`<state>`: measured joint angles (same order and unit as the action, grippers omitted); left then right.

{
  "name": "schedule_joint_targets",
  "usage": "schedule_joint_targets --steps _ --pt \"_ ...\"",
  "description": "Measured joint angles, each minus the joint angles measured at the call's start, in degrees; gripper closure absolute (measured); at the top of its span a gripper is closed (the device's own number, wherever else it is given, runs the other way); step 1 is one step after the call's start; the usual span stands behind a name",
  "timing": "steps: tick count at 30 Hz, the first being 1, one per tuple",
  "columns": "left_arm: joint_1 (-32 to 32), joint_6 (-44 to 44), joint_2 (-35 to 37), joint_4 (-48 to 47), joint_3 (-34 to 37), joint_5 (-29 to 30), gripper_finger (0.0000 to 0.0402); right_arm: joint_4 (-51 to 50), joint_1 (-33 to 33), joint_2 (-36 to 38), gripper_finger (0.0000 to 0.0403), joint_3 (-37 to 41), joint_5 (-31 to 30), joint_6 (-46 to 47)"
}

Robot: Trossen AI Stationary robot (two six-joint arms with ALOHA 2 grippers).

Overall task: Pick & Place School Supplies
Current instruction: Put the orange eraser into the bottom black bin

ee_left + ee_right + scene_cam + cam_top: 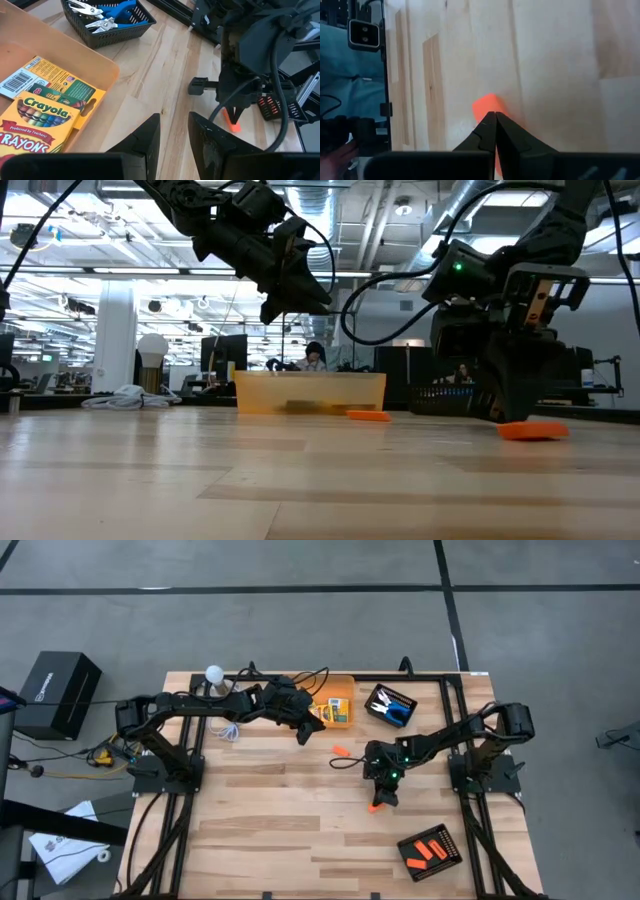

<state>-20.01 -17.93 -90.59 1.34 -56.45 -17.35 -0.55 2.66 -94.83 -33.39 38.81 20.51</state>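
Jaws pressed together, the right gripper (495,120) is poising over an orange stub (489,107) and needs opening before descending squarely.

A pale, smooth wooden plank table (280,830) with a soft sheen is seen. Beside the matt black left gripper (172,131), glossy printed cardboard crayon boxes (42,107) are held in a translucent orange plastic bin (100,65). Under the closed matt black right gripper (495,125), a matt orange stubby piece (487,106) is seen.
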Motion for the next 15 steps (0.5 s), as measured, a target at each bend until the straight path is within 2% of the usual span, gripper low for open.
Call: schedule_joint_targets --steps 15 --pt "0.0 -0.3 0.0 0.0 0.0 0.0 0.0306 -0.4 3.2 0.0 0.0403 0.0 -1.1 -2.1"
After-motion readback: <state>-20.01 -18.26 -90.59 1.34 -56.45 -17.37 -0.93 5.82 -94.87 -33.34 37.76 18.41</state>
